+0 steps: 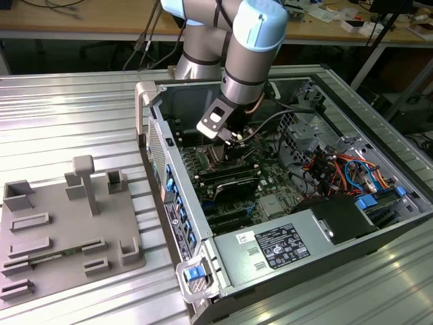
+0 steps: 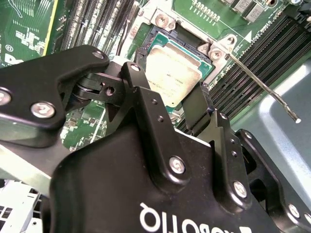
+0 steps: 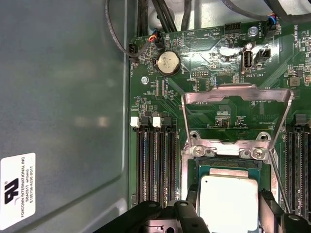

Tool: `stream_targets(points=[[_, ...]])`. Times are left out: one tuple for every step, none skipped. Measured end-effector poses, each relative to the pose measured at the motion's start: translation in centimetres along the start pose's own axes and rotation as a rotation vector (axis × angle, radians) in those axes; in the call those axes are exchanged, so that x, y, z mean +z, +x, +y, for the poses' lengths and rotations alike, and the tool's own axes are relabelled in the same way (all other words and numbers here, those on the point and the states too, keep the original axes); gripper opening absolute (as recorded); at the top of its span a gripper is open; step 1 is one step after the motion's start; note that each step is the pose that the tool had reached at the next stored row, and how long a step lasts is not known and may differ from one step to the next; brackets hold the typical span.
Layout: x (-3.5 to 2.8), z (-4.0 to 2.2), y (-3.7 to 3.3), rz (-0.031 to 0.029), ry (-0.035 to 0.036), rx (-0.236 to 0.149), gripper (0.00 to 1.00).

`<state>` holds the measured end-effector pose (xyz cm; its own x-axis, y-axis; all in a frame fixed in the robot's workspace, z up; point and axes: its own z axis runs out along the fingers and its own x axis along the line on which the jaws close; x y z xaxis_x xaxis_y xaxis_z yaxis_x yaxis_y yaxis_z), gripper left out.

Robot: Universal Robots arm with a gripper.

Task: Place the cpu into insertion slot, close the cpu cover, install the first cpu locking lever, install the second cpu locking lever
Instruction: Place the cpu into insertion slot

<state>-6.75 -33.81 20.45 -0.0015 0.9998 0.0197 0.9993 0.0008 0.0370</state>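
The cpu (image 3: 228, 201) lies in the insertion slot (image 3: 226, 163) between memory slots (image 3: 153, 165), cpu cover (image 3: 238, 91) open. A tray (image 1: 61, 240) lies at the exterior view's left of the computer case (image 1: 177, 217).

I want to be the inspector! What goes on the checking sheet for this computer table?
Surface: ribbed metal table, with an open case lying on it.
Job's things: cpu in or just above the slot; cover raised open; lever swung free.
Clutter: grey tray beside the case.
Grippers: gripper at the cpu; grip cannot be told.
Cables: red, orange and blue wires inside the case.
Surroundings: wooden bench behind.
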Motion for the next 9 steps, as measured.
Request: stream_targets(points=[[0.01,0.00,0.00,-0.0002,0.0001,0.000,0.55],[0.01,0.00,0.00,-0.0002,0.0001,0.000,0.55],[0.03,0.00,0.00,-0.0001,0.0000,0.000,0.55],[0.05,0.00,0.00,-0.0001,0.0000,0.000,0.55],[0.05,0.00,0.00,-0.0001,0.0000,0.000,0.55],[0.05,0.00,0.00,-0.0001,0.0000,0.000,0.55],[0.05,0.00,0.00,-0.0009,0.0000,0.000,0.55],[0.05,0.00,0.00,-0.0011,-0.0001,0.000,0.55],[0.04,0.00,0.00,-0.0015,-0.0001,0.000,0.55]])
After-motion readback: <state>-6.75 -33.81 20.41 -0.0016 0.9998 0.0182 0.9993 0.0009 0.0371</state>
